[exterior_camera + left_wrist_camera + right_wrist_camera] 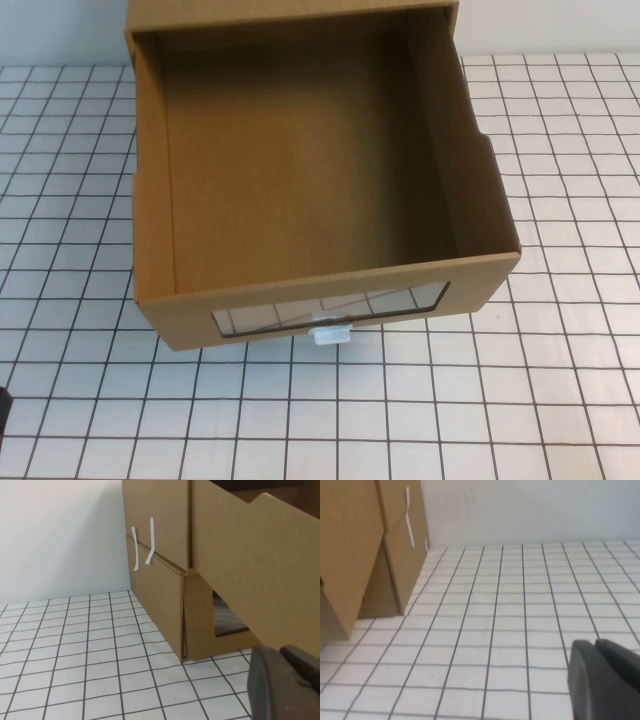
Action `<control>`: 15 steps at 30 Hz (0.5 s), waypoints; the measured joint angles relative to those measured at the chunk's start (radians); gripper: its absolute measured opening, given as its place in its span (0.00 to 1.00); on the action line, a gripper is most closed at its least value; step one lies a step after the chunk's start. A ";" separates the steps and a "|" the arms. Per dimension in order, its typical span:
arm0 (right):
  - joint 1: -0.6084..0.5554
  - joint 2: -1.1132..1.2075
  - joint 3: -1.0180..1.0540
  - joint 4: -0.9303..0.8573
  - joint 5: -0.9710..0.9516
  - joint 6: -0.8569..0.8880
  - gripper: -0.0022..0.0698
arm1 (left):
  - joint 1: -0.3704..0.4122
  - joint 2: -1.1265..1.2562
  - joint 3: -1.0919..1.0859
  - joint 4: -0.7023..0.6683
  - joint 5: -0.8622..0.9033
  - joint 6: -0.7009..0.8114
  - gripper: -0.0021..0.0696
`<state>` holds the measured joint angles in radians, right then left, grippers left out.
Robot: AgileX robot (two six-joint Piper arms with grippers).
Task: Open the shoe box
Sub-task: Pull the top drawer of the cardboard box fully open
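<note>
The brown cardboard shoe box is a drawer type. Its drawer (300, 170) stands pulled far out toward me from the outer shell (290, 12) and is empty inside. The drawer front has a clear window (330, 308) and a white pull tab (332, 333). My left gripper (282, 652) is shut on nothing, low on the table beside the drawer's side wall (250, 555). My right gripper (595, 645) is shut and empty, off the box's other side (350, 545), apart from it. Neither gripper's fingers show in the high view.
A white tablecloth (450, 400) with a black grid covers the table. White tape strips (135, 555) sit on the shell's side. A plain white wall (520, 510) stands behind. A dark corner of the left arm (3, 408) shows at the table's near left edge.
</note>
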<state>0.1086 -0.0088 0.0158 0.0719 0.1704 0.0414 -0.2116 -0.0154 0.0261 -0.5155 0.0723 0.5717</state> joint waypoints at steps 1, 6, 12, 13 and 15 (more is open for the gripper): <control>0.000 0.000 0.007 0.017 0.016 -0.019 0.01 | 0.000 0.000 0.000 0.000 0.000 0.000 0.03; 0.000 0.000 0.007 0.048 0.162 -0.050 0.01 | 0.000 0.000 0.000 0.000 0.000 0.000 0.03; 0.000 0.000 0.007 0.144 0.191 -0.057 0.01 | 0.000 0.000 0.000 0.000 0.000 0.000 0.03; 0.000 0.000 0.007 0.155 0.191 -0.057 0.01 | 0.000 0.000 0.000 0.000 0.000 0.000 0.03; 0.000 0.000 0.007 0.167 0.191 -0.057 0.01 | 0.000 0.000 0.000 0.000 0.000 0.000 0.03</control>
<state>0.1086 -0.0088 0.0228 0.2385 0.3613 -0.0155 -0.2116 -0.0154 0.0261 -0.5155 0.0723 0.5717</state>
